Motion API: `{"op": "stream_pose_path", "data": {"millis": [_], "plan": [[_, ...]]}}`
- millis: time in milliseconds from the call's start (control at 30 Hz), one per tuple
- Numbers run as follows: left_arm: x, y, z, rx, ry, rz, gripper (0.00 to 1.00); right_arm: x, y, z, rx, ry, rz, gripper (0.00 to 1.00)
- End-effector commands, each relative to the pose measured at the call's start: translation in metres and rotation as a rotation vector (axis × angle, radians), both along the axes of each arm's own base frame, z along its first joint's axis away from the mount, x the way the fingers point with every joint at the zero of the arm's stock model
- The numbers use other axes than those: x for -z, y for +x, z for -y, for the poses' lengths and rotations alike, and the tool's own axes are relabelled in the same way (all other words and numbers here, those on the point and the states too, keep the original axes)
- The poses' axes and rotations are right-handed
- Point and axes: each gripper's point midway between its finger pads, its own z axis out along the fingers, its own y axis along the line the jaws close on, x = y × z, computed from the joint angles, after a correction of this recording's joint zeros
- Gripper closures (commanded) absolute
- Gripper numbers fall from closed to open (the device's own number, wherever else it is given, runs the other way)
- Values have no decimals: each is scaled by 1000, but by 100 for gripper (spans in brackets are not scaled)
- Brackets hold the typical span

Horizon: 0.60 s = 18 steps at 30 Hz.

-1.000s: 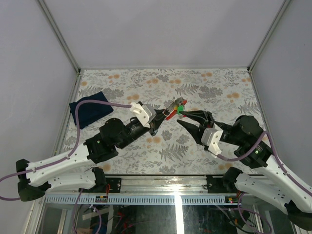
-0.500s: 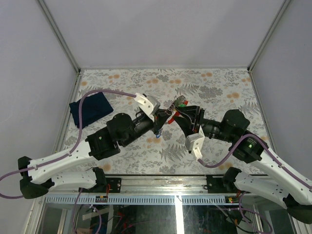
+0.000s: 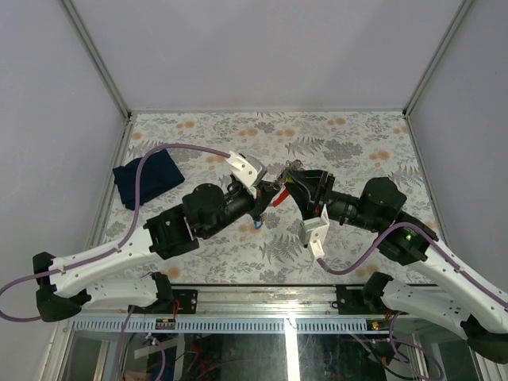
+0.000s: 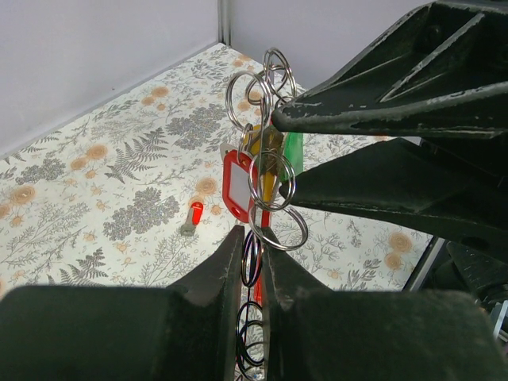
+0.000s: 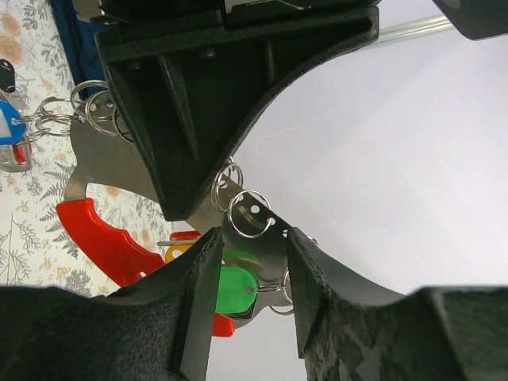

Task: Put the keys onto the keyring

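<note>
Me: My left jaws (image 4: pixel 252 244) are clamped on the thin metal keyring (image 5: pixel 99 167) with its grey fob, held mid-air. My right jaws (image 5: pixel 252 238) stand apart around its green-tagged key (image 5: pixel 234 287).
You: Much left?
Me: Several tagged keys hang on it already, I'd say, but a small red-tagged key (image 4: pixel 193 216) lies on the floral counter (image 4: pixel 95 159) — not yet threaded.

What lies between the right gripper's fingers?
The right wrist view shows the keyring's grey fob, a small ring and a green key tag there.

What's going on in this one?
The left gripper is shut on the keyring, holding it above the table. The right gripper is open, straddling the rings and a green tag. One red-tagged key lies loose on the table.
</note>
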Motion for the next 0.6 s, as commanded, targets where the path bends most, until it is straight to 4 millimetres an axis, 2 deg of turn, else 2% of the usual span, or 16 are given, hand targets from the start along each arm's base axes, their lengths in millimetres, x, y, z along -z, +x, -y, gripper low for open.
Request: {"op": "stream_pose_path", "data": {"millis": [0,300,567], "plan": [[-36,-1,-1,-7,-95,29,100,-25,1,5,25,21,59,56],[-37,-3,1,7,-95,27,100,-18,2,-3,15,0,63,58],[-34,-2,3,7,-86,26,100,-26,3,-1,33,24,101,61]]}}
